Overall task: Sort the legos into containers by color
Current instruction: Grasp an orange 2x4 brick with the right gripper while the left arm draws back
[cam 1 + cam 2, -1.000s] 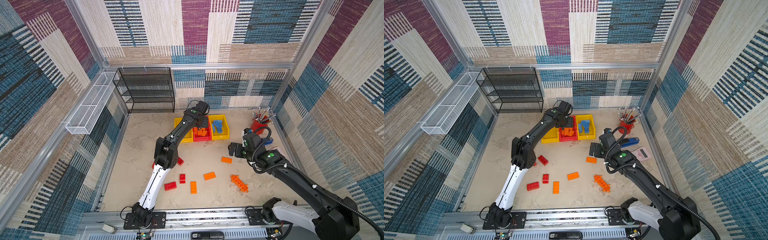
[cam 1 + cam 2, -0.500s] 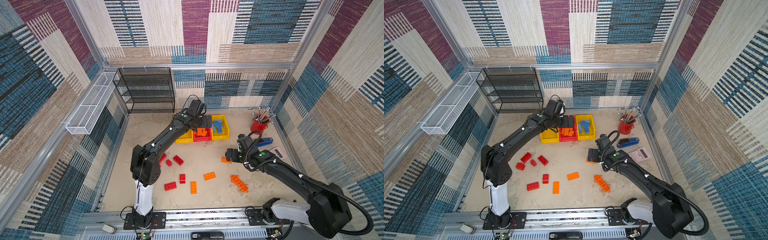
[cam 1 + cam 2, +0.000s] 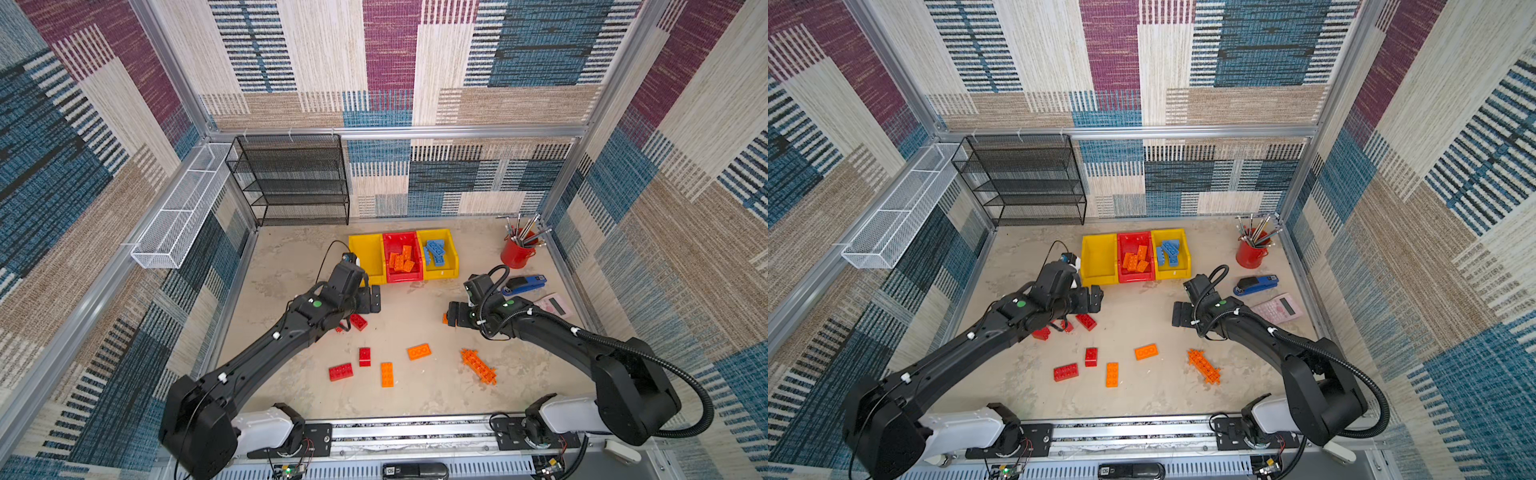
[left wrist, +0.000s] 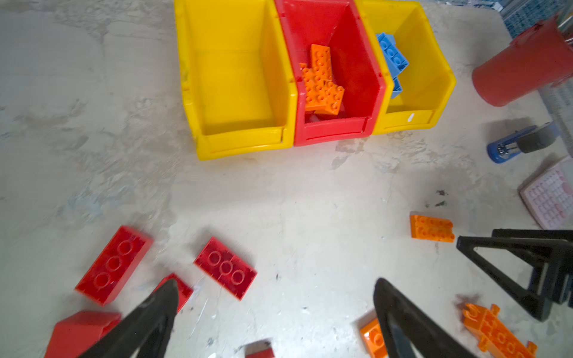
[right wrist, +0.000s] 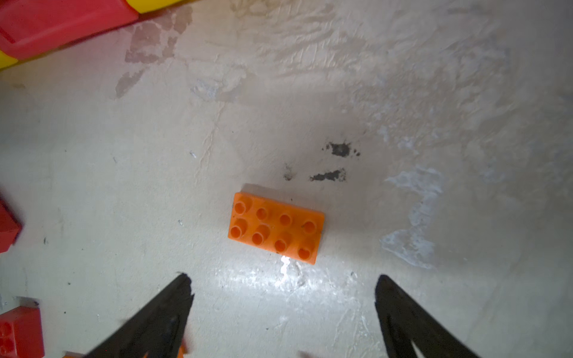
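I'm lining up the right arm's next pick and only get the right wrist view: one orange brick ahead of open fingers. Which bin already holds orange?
Observer: The red bin, the middle of three, holds orange bricks.
Operator: And on its right in the top views?
Observer: A yellow bin holding blue bricks.
Operator: Where is the other arm?
Observer: The left gripper hangs open near loose red bricks, just in front of the empty yellow bin.
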